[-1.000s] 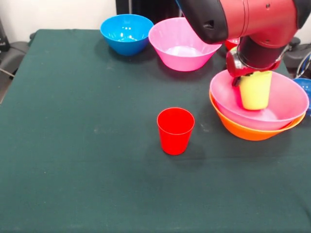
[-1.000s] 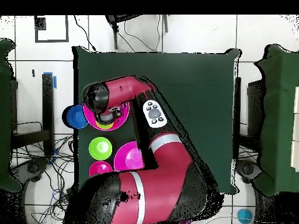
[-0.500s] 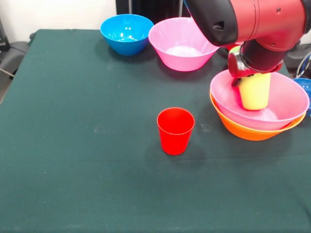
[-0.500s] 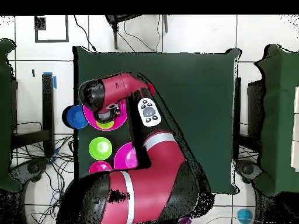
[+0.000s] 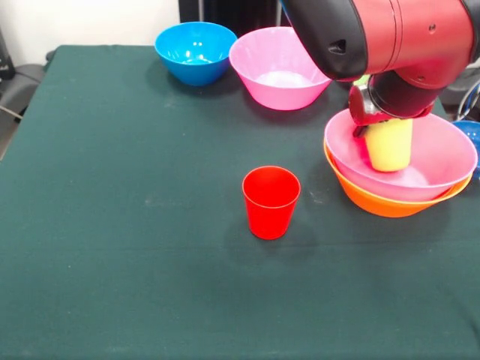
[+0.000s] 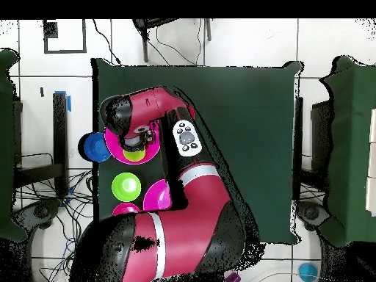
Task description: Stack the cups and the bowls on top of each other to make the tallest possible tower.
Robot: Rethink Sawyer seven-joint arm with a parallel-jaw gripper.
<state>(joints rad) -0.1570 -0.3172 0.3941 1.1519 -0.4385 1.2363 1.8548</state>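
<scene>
The lime green cup [image 5: 389, 147] stands inside a big pink bowl [image 5: 444, 160] that is nested in the big orange bowl [image 5: 381, 201] at the table's right. My gripper [image 5: 386, 124] is directly above the cup and shut on its upper part. The cup's rim is hidden by the arm. In the overhead view the gripper [image 6: 134, 143] is over the cup [image 6: 134, 155] in the pink bowl [image 6: 151, 149]. The red cup [image 5: 271, 201] stands upright and alone at mid table; the arm hides it in the overhead view.
A second big pink bowl [image 5: 281, 67] and a light blue bowl [image 5: 195, 51] stand at the far side. A dark blue bowl [image 5: 471, 135] shows at the right edge. The overhead view also shows a green bowl [image 6: 125, 186] and a small magenta bowl [image 6: 125, 211].
The gripper and the lime green cup have barely moved inside the pink bowl. The red cup and the bowls have not moved.
</scene>
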